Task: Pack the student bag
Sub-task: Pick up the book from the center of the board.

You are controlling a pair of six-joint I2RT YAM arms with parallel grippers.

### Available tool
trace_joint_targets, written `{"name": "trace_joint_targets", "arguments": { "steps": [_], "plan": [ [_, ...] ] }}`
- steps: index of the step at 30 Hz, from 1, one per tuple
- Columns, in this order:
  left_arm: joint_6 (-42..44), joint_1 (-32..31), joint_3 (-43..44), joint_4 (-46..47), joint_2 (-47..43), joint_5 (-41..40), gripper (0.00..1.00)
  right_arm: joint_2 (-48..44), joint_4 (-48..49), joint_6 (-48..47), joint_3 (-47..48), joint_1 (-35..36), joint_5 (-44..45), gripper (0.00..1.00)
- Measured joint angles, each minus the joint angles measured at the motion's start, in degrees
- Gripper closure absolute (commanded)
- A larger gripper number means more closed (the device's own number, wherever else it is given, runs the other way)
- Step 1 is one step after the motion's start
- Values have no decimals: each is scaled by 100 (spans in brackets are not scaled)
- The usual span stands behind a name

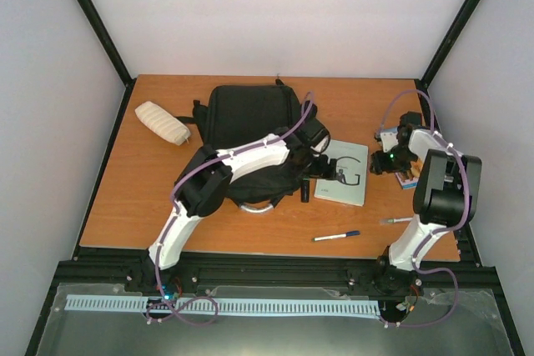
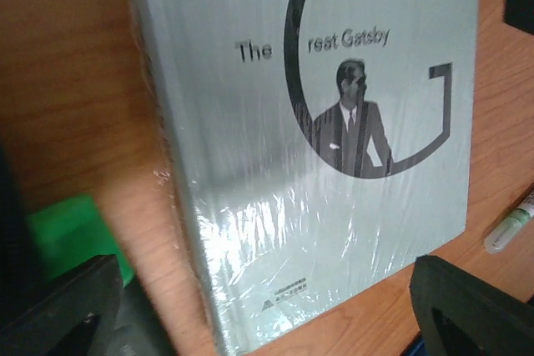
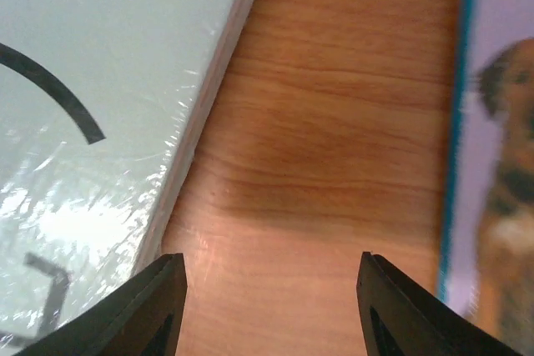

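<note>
While the student bag [image 1: 250, 118] lay flat toward the worktop's [image 1: 125, 206] far edge, near its middle, the left hand [image 2: 267, 306] hovered with fingers spread wide over a shrink-wrapped book [image 2: 334, 164] (The Great Gatsby) beside the bag, clasping nothing. The right hand [image 3: 271, 306] stood parted over bare wood between that book and a dog-cover book [image 3: 501, 164]. A pen [image 1: 336, 236] lay near the front edge, and a cream pouch [image 1: 163, 122] near the far-left corner.

Top camera: high behind the arm bases, angled down over the whole table [image 1: 125, 206]. Left wrist camera: very near, facing down on the book [image 2: 334, 164]. Right wrist camera: very near, facing bare wood beside that book [image 3: 92, 122]; both wrist views share it.
</note>
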Motion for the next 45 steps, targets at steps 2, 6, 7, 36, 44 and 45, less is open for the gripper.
{"name": "trace_joint_targets", "arguments": {
  "steps": [2, 6, 7, 36, 44, 45],
  "plan": [
    [-33, 39, -35, -9, -153, -240, 0, -236, -31, 122, -4, -52, 11, 43],
    [-42, 160, -33, 83, -385, -407, 1, -898, -72, 317, -24, -129, -238, 44],
    [-44, 205, -24, 133, -402, -363, 3, -1025, -74, 372, -33, -136, -396, 45],
    [-328, 603, 1038, 295, 946, 612, 21, -26, 177, 911, -470, -136, -1725, 76],
    [-415, 588, 1250, 369, 1132, 927, 22, -4, 208, 907, -485, -153, -1821, 76],
    [-422, 588, 1276, 374, 1152, 970, 22, 7, 208, 907, -485, -160, -1840, 76]
  ]
}}
